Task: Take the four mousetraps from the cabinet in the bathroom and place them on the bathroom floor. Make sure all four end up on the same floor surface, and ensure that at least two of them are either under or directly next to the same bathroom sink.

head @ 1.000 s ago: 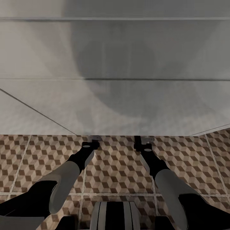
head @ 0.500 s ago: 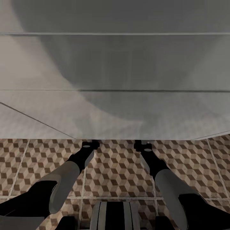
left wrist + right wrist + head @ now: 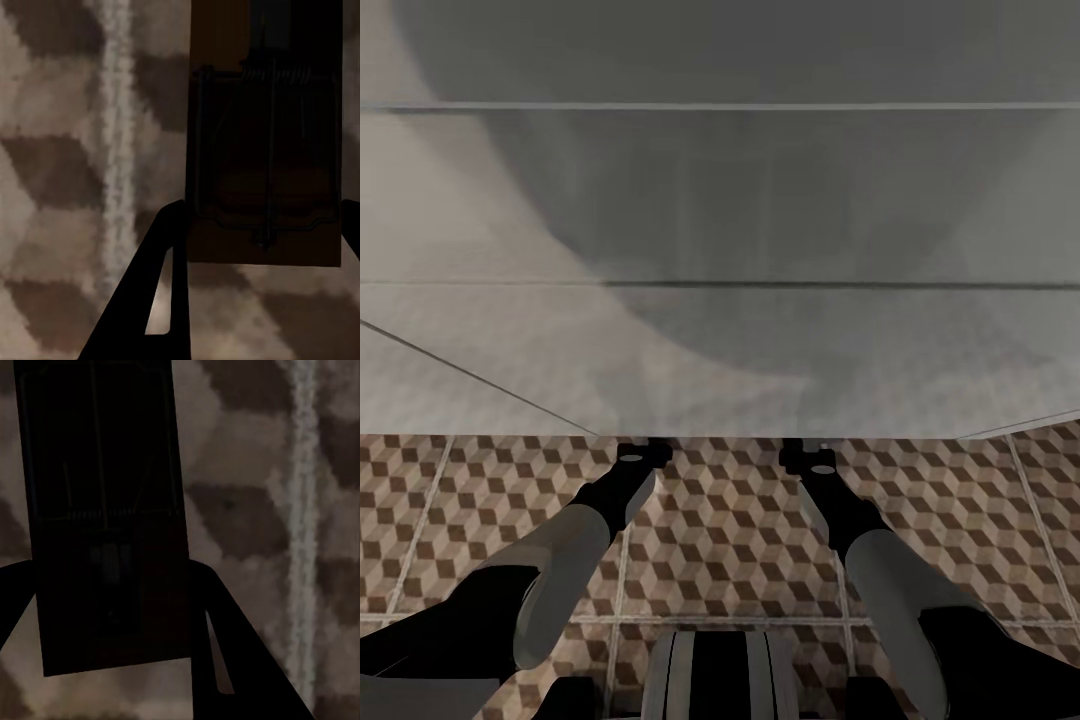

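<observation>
In the left wrist view a wooden mousetrap (image 3: 262, 150) with dark wire parts sits between the fingers of my left gripper (image 3: 262, 214), which is shut on its side edges. My right gripper (image 3: 105, 574) is likewise shut on a second mousetrap (image 3: 101, 472), dark in shadow. Both traps hang just over the cube-patterned bathroom floor (image 3: 730, 520). In the head view both arms reach forward, and the left wrist (image 3: 643, 452) and right wrist (image 3: 810, 455) end at the lower edge of the white bathroom sink front (image 3: 720, 330), which hides the fingertips. The cabinet is out of view.
The sink's white front spans the whole width ahead and has a broad shadow on it. Pale grout lines (image 3: 622, 560) cross the tiles between the arms. My own base (image 3: 720, 675) shows at the near edge.
Between one second and half a second ago the whole view shifted, the white front sliding slightly down in the picture. Since then nothing has moved, and both arms keep their pose.
</observation>
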